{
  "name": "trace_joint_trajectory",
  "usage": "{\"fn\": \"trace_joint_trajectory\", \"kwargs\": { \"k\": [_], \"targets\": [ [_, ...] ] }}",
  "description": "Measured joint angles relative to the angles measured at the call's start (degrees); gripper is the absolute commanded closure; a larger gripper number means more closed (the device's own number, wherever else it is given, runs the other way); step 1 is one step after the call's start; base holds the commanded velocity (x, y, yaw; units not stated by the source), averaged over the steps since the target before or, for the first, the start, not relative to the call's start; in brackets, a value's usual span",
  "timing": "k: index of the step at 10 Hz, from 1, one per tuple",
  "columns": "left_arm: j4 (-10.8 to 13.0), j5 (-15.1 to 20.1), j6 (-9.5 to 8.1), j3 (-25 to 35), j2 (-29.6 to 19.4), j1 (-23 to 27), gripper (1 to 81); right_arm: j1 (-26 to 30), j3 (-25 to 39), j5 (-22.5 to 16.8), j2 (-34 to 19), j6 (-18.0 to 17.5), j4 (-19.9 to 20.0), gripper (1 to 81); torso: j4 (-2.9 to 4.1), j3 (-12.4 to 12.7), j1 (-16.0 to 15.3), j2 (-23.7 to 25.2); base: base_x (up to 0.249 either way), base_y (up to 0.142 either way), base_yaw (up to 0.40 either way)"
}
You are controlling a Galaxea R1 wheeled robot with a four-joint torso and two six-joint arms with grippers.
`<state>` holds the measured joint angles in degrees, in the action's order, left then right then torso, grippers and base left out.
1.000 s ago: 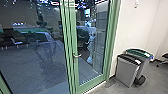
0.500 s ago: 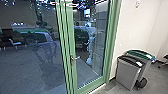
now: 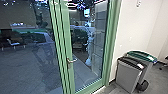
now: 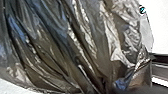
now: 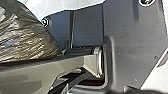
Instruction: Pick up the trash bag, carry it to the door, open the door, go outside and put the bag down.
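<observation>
Meanwhile, the crinkled, glossy dark plastic trash bag (image 4: pixel 72 47) bulges close in front of the robot's left wrist camera, and its rounded side also shows in the right wrist view, beside the robot's own jointed bar. It appears to be travelling with the robot, on the room side of the tall green-framed glass door (image 3: pixel 85 47). Whether the left gripper is clamped on the bag cannot be told from here, nor can it be told whether the right gripper is apart or together.

At the door, which looks shut in its frame, the silver lever handle (image 3: pixel 72 60) has slid lower and further left in the head view over the past second, while the bins have sunk slightly. The whole scene shifts together, so it is the robot that has moved, apparently closing in on the door rather than opening it. For the task, that suggests the carry is nearly done, with the doorway still to be passed and the bag still to be set down.

Just to the right of the door, before a white wall (image 3: pixel 140 27), stand a slim grey bin with a dark lid (image 3: pixel 128 75) and, behind it, a grey bin with a green lid (image 3: pixel 142 55).
</observation>
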<state>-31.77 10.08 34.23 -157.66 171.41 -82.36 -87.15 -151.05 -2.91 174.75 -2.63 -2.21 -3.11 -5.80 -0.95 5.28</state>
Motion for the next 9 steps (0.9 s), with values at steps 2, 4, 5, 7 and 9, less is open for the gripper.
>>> {"fn": "trace_joint_trajectory", "kwargs": {
  "k": [2,4,5,7,9],
  "targets": [
    [0.0,-0.02,0.0,0.0,0.12,0.13,81.1,-0.09,-0.07,0.0,-0.17,0.02,0.0,1.0,0.0,0.0,-0.02,0.0,0.156,0.0,0.0],
    [-0.01,0.02,-0.02,0.0,-0.05,-0.18,81.1,-0.67,-0.07,0.16,-0.17,-0.21,0.04,1.0,0.0,0.0,0.02,0.0,0.156,0.0,0.0],
    [-0.01,-0.02,-0.02,0.0,-0.13,0.02,81.1,-0.63,-0.07,0.11,-0.13,0.0,0.0,1.0,0.0,0.0,0.0,0.0,0.156,0.0,0.0],
    [-0.01,0.05,-0.02,0.0,-0.13,0.06,81.1,-0.63,-0.11,0.17,-0.16,-0.04,0.01,1.0,0.0,0.0,0.0,0.0,0.153,0.0,0.0],
    [-0.01,0.02,-0.02,0.0,-0.13,0.0,81.1,-0.66,-0.27,0.16,-0.11,0.0,0.01,1.0,0.0,0.0,0.0,0.0,0.148,0.0,0.0]
  ]
}}
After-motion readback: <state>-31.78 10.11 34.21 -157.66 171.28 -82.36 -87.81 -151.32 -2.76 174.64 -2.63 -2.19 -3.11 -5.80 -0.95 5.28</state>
